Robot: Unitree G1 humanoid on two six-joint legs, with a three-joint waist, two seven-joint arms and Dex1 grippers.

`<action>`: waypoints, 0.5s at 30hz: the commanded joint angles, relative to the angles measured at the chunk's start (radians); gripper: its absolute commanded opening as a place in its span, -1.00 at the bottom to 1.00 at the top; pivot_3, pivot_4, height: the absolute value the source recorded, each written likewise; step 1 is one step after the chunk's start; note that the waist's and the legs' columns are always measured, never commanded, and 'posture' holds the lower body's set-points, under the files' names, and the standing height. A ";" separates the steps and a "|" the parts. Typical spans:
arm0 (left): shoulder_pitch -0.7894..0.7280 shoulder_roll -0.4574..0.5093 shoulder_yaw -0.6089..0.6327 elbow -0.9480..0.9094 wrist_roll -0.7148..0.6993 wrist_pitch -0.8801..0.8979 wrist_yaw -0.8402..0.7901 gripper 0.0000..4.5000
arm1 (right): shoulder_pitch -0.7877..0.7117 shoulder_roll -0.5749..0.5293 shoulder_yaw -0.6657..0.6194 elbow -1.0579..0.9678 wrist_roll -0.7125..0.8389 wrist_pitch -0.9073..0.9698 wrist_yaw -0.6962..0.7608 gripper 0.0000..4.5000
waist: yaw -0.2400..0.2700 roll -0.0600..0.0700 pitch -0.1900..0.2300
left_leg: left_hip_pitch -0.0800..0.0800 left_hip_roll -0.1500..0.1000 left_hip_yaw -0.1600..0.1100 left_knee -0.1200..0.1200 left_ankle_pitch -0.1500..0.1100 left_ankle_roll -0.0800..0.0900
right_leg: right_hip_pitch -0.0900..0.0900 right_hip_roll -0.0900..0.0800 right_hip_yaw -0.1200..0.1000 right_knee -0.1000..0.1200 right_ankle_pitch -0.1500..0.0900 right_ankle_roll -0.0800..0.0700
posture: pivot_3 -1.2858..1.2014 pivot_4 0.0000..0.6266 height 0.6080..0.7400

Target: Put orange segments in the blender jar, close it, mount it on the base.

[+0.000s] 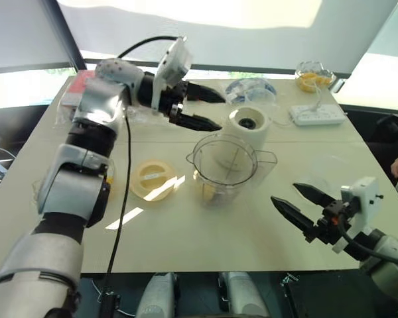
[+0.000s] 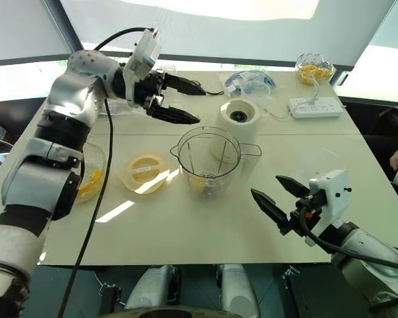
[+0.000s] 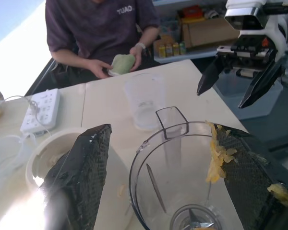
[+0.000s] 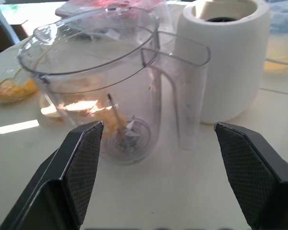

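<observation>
left hand (image 2: 178, 100): wide, empty, 10 o'clock of blender jar (image 2: 207, 162) | right hand (image 2: 274, 196): wide, empty, 4 o'clock | base (image 2: 239, 120): 1 o'clock

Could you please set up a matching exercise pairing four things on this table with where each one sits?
Things:
1. blender jar
2. base
3. round yellow lid
4. white power strip

Places:
A. flat on the table to the left of the jar
B. near the far right edge of the table, by a glass bowl of fruit
C. middle of the table, open at the top
D. just behind the jar, dark socket facing up

Pairs: 1-C, 2-D, 3-A, 4-B
</observation>
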 commanded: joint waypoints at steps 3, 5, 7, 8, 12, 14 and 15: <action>0.084 0.043 0.151 -0.211 -0.150 0.315 0.100 0.54 | -0.029 0.057 0.058 0.051 -0.196 -0.082 -0.056 0.73 | -0.004 0.001 0.000 | 0.000 0.000 0.000 0.000 0.000 0.000 | 0.000 0.000 0.000 0.000 0.000 0.000 | 0.03 -0.52 1.00; 0.165 0.074 0.179 -0.335 -0.185 0.379 0.125 0.54 | -0.025 0.095 0.080 0.081 -0.279 -0.116 -0.089 0.73 | -0.008 0.001 0.000 | 0.000 0.000 0.000 -0.001 0.000 0.000 | 0.000 0.000 0.000 0.000 0.000 0.001 | 0.03 -0.52 1.00; 0.229 0.094 0.202 -0.428 -0.207 0.423 0.164 0.54 | -0.016 0.134 0.089 0.099 -0.342 -0.145 -0.116 0.73 | -0.006 0.002 0.000 | 0.001 0.000 0.000 -0.001 0.000 0.000 | 0.000 0.000 0.000 0.001 0.000 0.001 | 0.03 -0.52 1.00; 0.259 0.105 0.210 -0.467 -0.210 0.431 0.181 0.54 | -0.011 0.152 0.093 0.099 -0.368 -0.156 -0.129 0.73 | -0.005 0.002 0.000 | 0.001 0.000 0.000 -0.001 0.000 0.000 | -0.001 0.000 0.000 0.001 0.000 0.001 | 0.03 -0.52 1.00; 0.367 0.136 0.215 -0.599 -0.195 0.428 0.242 0.54 | -0.002 0.207 0.096 0.090 -0.484 -0.190 -0.193 0.73 | -0.002 0.002 0.000 | 0.001 0.000 0.000 -0.001 0.000 -0.001 | -0.001 -0.001 0.000 0.001 -0.001 -0.001 | 0.03 -0.52 1.00; 0.431 0.146 0.217 -0.662 -0.184 0.410 0.271 0.54 | -0.009 0.249 0.113 0.047 -0.553 -0.164 -0.280 0.73 | -0.003 0.004 -0.001 | 0.002 0.000 0.001 -0.001 0.001 -0.001 | 0.001 -0.001 0.000 0.001 -0.002 -0.003 | 0.03 -0.52 1.00; 0.455 0.146 0.217 -0.684 -0.181 0.396 0.280 0.54 | -0.007 0.269 0.118 0.029 -0.582 -0.149 -0.314 0.73 | -0.004 0.005 -0.002 | 0.002 -0.001 0.001 -0.001 0.001 -0.001 | 0.001 -0.002 0.001 0.001 -0.002 -0.003 | 0.03 -0.52 1.00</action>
